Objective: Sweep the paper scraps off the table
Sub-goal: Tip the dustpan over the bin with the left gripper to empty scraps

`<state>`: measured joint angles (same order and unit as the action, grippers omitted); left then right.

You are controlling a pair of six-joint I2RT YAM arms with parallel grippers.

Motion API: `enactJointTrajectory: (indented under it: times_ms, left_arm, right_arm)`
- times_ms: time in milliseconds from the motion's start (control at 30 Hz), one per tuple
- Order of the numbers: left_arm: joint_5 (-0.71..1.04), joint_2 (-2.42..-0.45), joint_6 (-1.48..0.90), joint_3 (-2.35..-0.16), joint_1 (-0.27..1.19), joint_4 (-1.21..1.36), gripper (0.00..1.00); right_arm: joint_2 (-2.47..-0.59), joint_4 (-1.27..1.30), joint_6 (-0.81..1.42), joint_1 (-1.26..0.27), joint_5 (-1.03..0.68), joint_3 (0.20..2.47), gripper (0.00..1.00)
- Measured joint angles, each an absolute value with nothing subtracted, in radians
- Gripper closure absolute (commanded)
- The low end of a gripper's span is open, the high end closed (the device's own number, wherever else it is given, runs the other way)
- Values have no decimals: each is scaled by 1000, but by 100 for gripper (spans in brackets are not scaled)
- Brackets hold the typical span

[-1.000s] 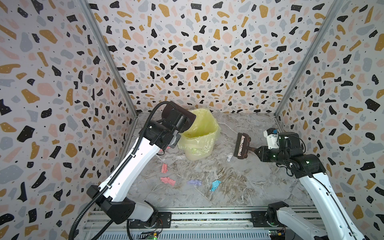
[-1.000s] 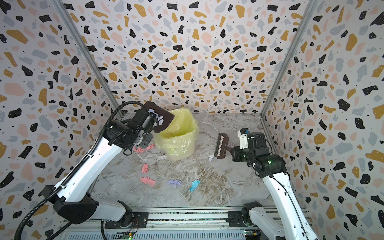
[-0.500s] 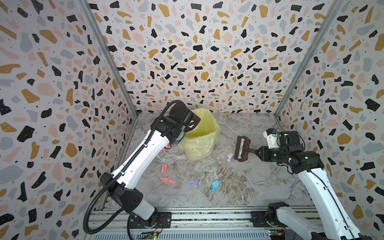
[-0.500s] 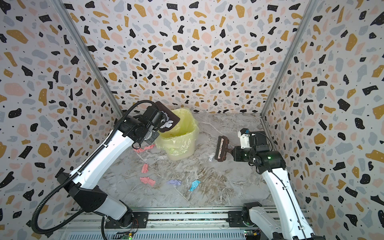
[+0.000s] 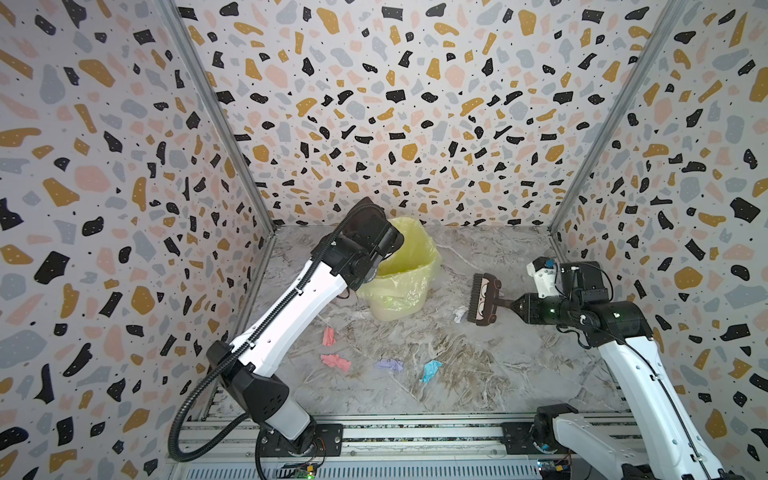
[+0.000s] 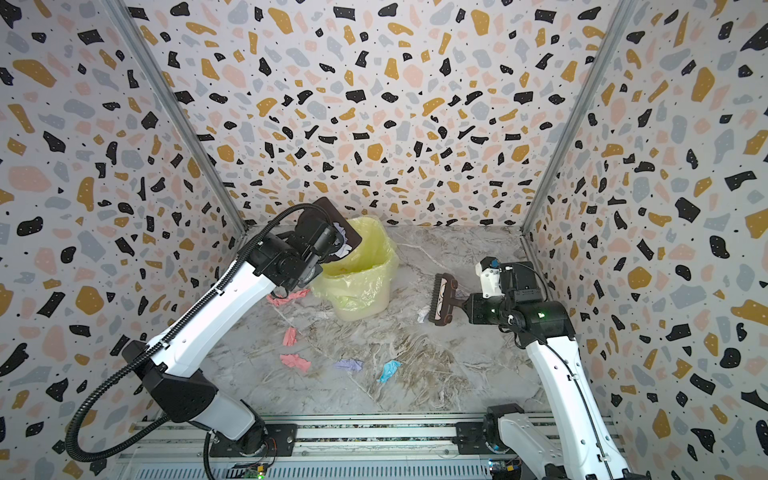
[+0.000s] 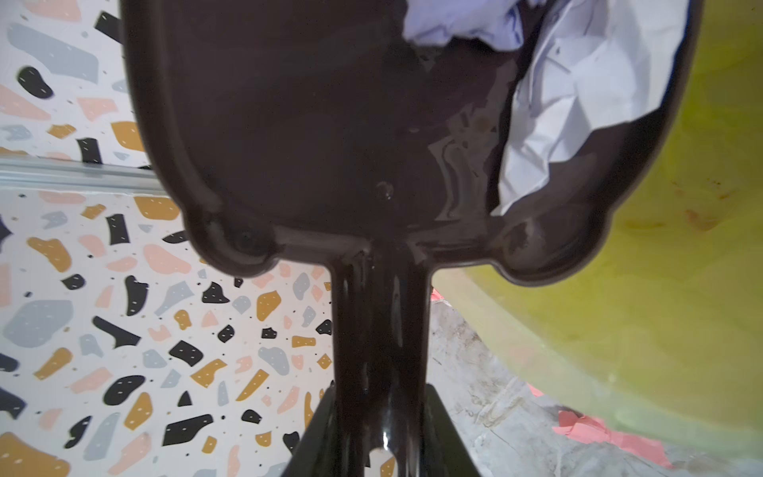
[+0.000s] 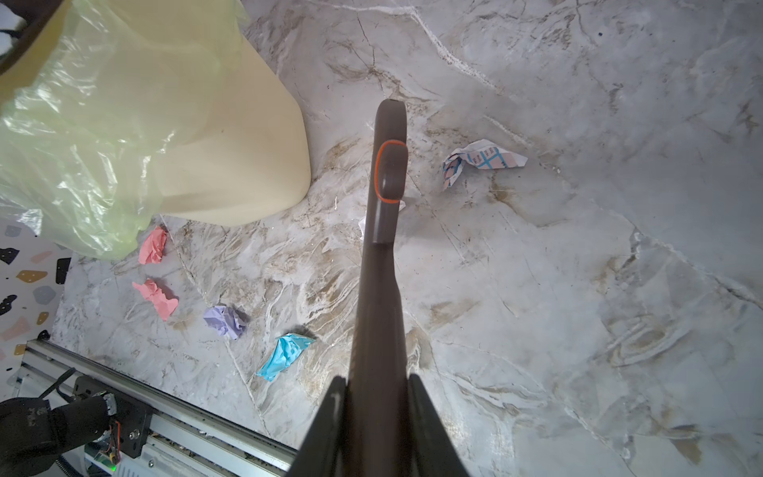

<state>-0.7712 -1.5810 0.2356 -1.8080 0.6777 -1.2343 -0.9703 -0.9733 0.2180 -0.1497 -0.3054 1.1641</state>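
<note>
My left gripper (image 7: 377, 396) is shut on the handle of a dark brown dustpan (image 6: 332, 237), which is tilted at the rim of the yellow-lined bin (image 5: 405, 274). White and lilac paper scraps (image 7: 578, 103) lie in the pan. My right gripper (image 8: 377, 384) is shut on the handle of a brown brush (image 5: 482, 299), held to the right of the bin. A white scrap (image 5: 459, 313) lies beside its bristles. On the table (image 5: 498, 374) lie two pink scraps (image 5: 328, 336) (image 5: 336, 360), a lilac scrap (image 5: 389, 365) and a light blue scrap (image 5: 430, 369).
Another pink scrap (image 6: 286, 297) lies at the bin's foot under my left wrist. A printed white scrap (image 8: 481, 159) lies beyond the brush. Terrazzo walls close in the left, back and right. A metal rail (image 5: 374, 432) with both arm bases runs along the front.
My left arm has raised its elbow and carried the dustpan to the right, over the bin's rim. The brush in my right gripper has sunk slightly.
</note>
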Motion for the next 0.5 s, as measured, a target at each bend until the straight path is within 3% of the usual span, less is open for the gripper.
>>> enactJointTrajectory:
  times_ms: [500]
  left_arm:
    - [-1180,-1612,368,-1688,897,-1179,100]
  right_arm:
    - [-979,-981,215,-150,-323,1180,100]
